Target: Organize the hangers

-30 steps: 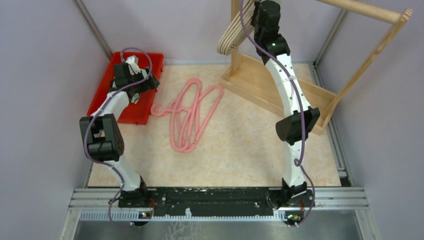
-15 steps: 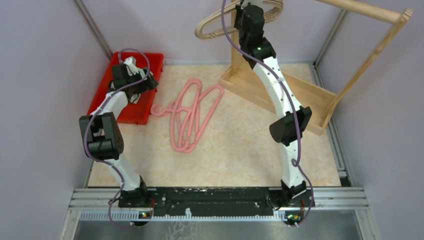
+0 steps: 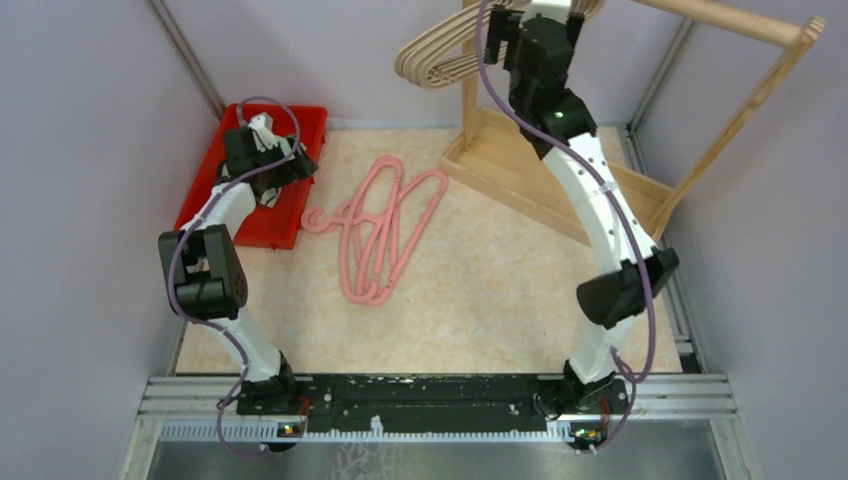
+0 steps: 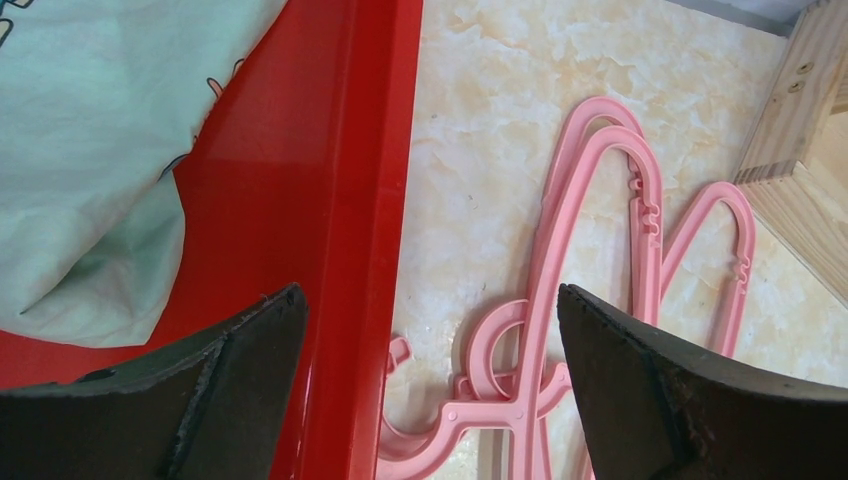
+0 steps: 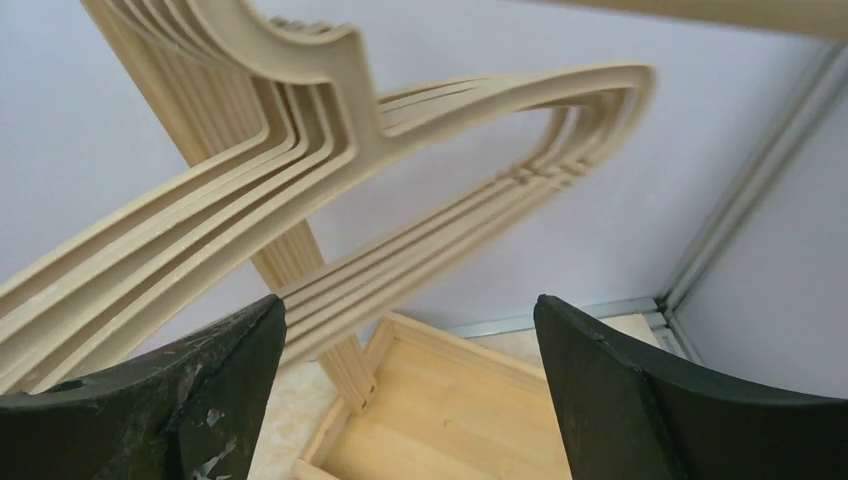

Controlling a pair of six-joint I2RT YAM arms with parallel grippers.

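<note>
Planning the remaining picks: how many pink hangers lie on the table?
3 pink hangers can be told apart, tangled in one pile beside the red bin: two nested, one splayed toward the wooden rack. Overlap may hide more.

The beige marbled table carries a red tray at its far left. A tangle of pink hangers lies mid-table, hooks just beside the tray. A wooden rack stands far right.
</note>
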